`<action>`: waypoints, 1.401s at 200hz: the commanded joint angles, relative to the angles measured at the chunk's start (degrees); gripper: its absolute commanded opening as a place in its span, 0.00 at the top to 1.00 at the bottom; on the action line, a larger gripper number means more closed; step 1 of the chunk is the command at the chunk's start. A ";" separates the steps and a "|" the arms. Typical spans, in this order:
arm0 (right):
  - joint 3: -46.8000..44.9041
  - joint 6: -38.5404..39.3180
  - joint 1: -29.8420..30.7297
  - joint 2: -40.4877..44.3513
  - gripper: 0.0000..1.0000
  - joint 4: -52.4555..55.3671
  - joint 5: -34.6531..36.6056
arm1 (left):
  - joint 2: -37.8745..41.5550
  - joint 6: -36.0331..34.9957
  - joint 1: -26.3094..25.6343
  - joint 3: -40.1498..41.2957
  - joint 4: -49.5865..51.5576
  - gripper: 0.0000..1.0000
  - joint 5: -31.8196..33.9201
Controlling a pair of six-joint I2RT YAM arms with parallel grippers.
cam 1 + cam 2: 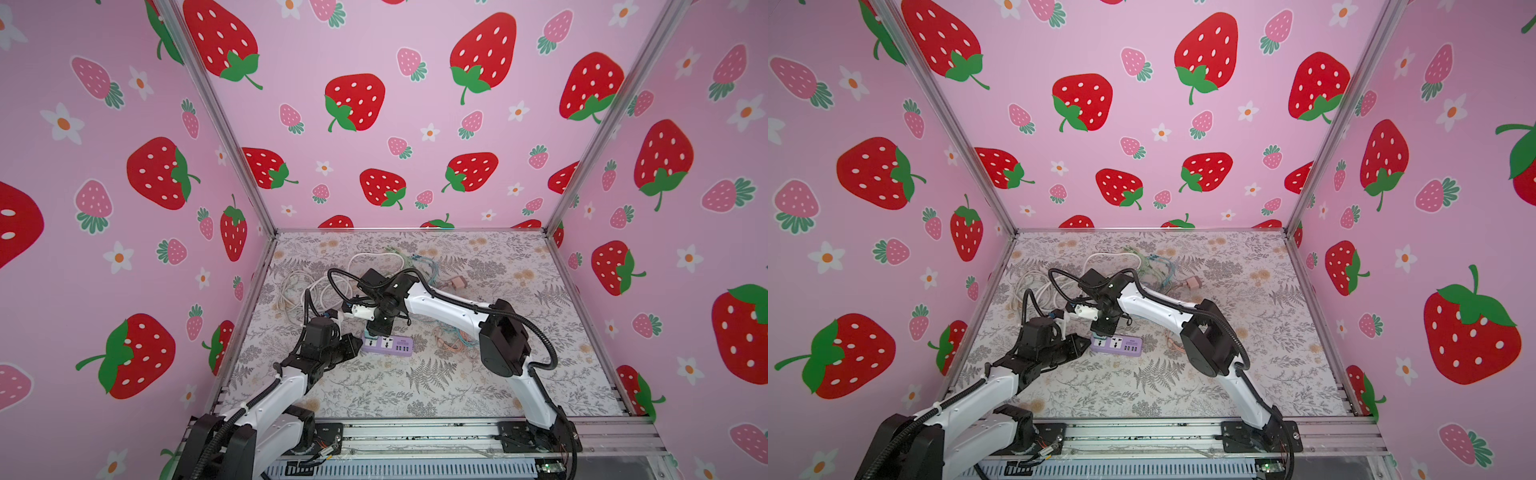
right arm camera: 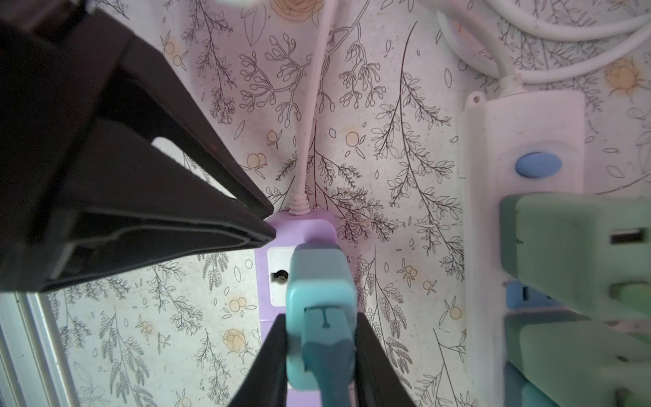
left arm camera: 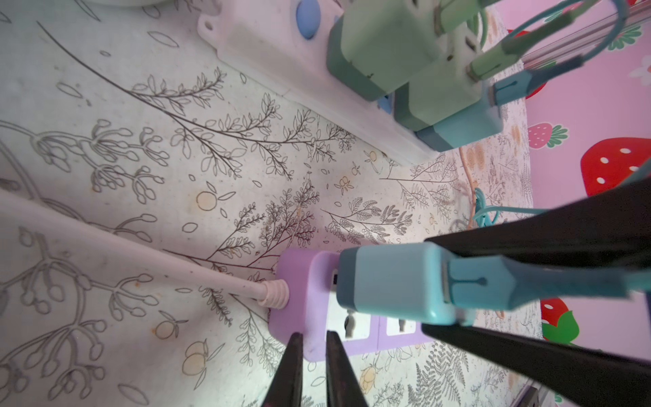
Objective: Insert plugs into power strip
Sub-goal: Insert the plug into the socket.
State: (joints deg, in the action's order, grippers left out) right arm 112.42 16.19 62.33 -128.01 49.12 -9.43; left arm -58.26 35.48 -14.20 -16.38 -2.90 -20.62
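The purple power strip [image 1: 388, 345] [image 1: 1117, 345] [image 3: 303, 282] lies mid-table. My right gripper [image 2: 320, 352] [image 1: 376, 332] is shut on a teal-blue plug [image 2: 320, 282] [image 3: 394, 282], upright over the strip's end socket nearest its white cord. Its prongs are hidden, so I cannot tell how deep they sit. My left gripper [image 3: 313, 334] [image 1: 358, 347] is shut, with its tips against that same end of the strip. A peach-pink plug [image 1: 457, 282] [image 1: 1192, 283] lies loose at the back.
A white power strip [image 3: 274, 70] [image 2: 486, 211] beside the purple one holds mint green plugs [image 3: 380, 45] [image 2: 570, 246] and a teal one [image 3: 465, 130]. White cords [image 1: 307, 286] coil at the back left. Peach and teal cables [image 1: 451, 338] lie right of the purple strip.
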 commanded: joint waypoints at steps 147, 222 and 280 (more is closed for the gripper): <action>-11.86 3.65 0.78 -8.56 1.00 0.09 6.80 | 15.66 2.07 0.85 -5.30 18.74 0.59 3.37; -14.17 3.74 0.52 -5.70 1.00 -4.12 4.21 | 20.14 1.74 0.91 -7.72 22.85 0.51 4.10; -9.77 -0.28 -0.15 -0.67 0.77 -4.64 -0.42 | 19.75 1.34 1.06 -8.40 23.91 0.51 3.48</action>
State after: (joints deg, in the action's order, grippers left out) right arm 104.25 17.58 62.61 -124.73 40.14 -8.93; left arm -39.05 37.34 -13.47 -21.91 18.79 -17.15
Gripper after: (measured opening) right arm 0.287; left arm 0.494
